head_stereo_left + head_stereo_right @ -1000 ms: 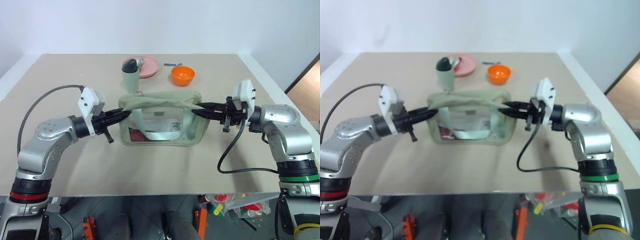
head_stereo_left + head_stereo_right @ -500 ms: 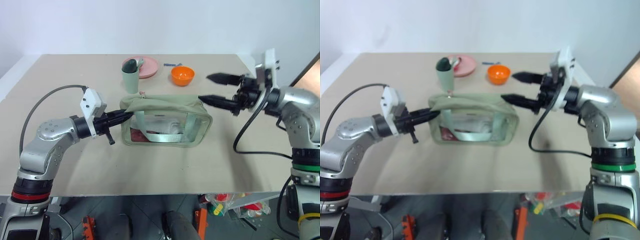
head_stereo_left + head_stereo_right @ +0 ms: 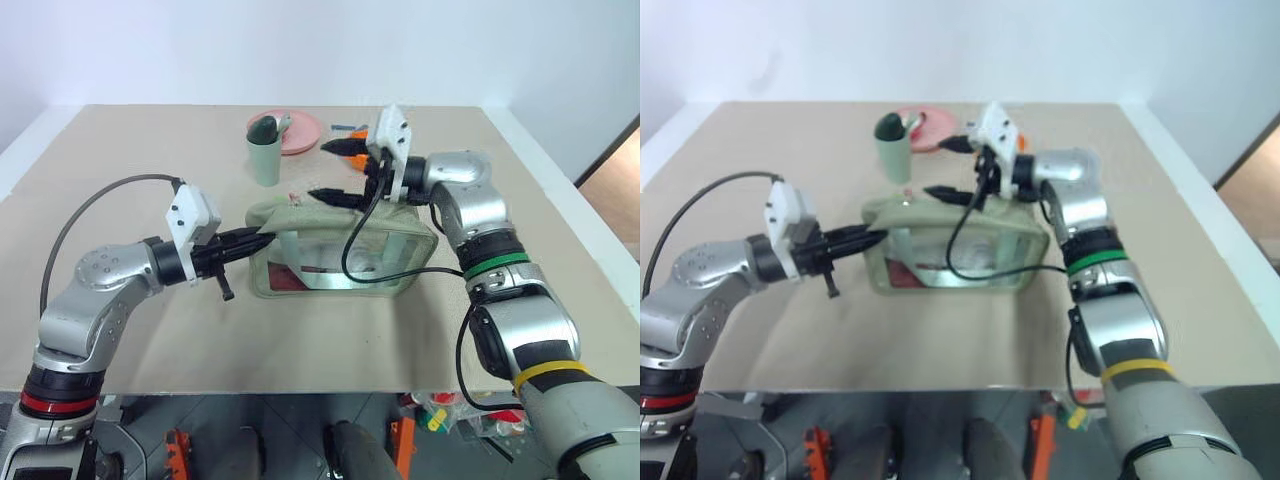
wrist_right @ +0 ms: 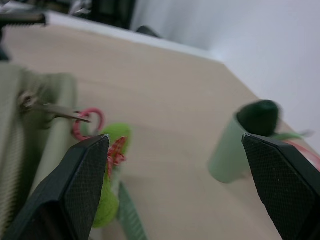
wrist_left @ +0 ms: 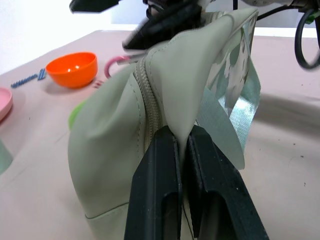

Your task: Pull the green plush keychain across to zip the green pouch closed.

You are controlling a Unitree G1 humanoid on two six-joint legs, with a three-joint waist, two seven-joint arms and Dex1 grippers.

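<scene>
While the left gripper (image 3: pixel 262 237) pinches the green pouch (image 3: pixel 345 250) end, the right gripper (image 3: pixel 325 170) hangs wide open above the green plush keychain (image 4: pixel 111 170).

Pouch mid-table, dishes behind it.

The pouch (image 3: pixel 345 250) lies in the middle of the table (image 3: pixel 300 340). Behind it, toward the left, stands a cup (image 3: pixel 265 160), with a plate (image 3: pixel 300 130) just behind that and a bowl (image 5: pixel 72 69) to the right. The keychain (image 4: pixel 107 175) seems to hang off the pouch's far side.
</scene>
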